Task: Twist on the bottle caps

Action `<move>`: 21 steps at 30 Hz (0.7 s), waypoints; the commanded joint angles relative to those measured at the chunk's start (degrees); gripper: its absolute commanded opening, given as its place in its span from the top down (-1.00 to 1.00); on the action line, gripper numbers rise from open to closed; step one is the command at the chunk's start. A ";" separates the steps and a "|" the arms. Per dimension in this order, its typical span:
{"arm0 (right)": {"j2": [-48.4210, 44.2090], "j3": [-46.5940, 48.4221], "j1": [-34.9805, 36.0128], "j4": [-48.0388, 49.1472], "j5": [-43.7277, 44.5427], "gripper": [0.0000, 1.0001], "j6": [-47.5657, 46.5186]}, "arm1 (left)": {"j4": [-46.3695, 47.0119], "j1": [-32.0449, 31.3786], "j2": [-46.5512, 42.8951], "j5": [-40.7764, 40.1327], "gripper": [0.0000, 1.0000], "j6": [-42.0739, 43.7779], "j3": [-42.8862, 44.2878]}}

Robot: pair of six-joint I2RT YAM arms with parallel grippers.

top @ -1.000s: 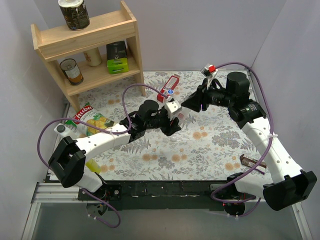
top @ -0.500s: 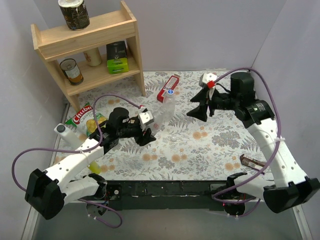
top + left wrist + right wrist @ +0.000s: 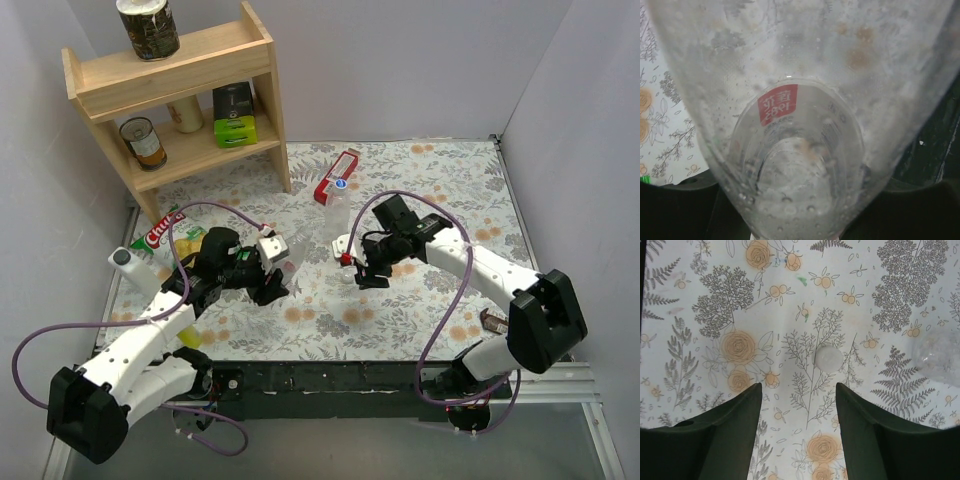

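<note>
Holding side, left tool (image 3: 280, 280): pinching a clear bottle (image 3: 800, 100), dark fingers (image 3: 670, 212) pressed against both flanks at the bottom of the left wrist view
Held bottle detail: plastic beaded with droplets, fills almost the whole left wrist view; a small red patch with white characters shows through it
Left arm position: stretched over the left half of the floral tabletop (image 3: 440, 300), tool pointing toward the middle
Right tool (image 3: 799, 390): fingers spread wide, nothing between them, aimed down at the tabletop
Right tool location: near the middle of the tabletop in the top view (image 3: 362, 272), just right of the left tool
Pale cap (image 3: 829, 359): lies flat on the floral print, alone, just beyond the gap between the right fingers, touching neither
Second bottle (image 3: 335, 212): clear, on the tabletop beyond both tools, apart from each
Blue-and-white cap (image 3: 341, 184): at the far end of the second bottle, against the red box (image 3: 336, 172); whether it is seated on the neck cannot be told
Background items: wooden shelf (image 3: 250, 60) with cans at far left; snack bag (image 3: 172, 236) beside the left arm
</note>
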 commanded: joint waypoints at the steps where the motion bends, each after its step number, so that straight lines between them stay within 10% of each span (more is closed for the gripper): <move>1: 4.13 0.71 1.82 7.09 2.98 -0.36 -4.61 | 3.56 3.73 0.14 -0.95 1.00 -3.04 -0.34; 21: 18.90 5.71 3.50 10.80 8.87 -0.17 -3.55 | 4.27 8.13 -1.79 2.30 1.00 -2.96 -1.57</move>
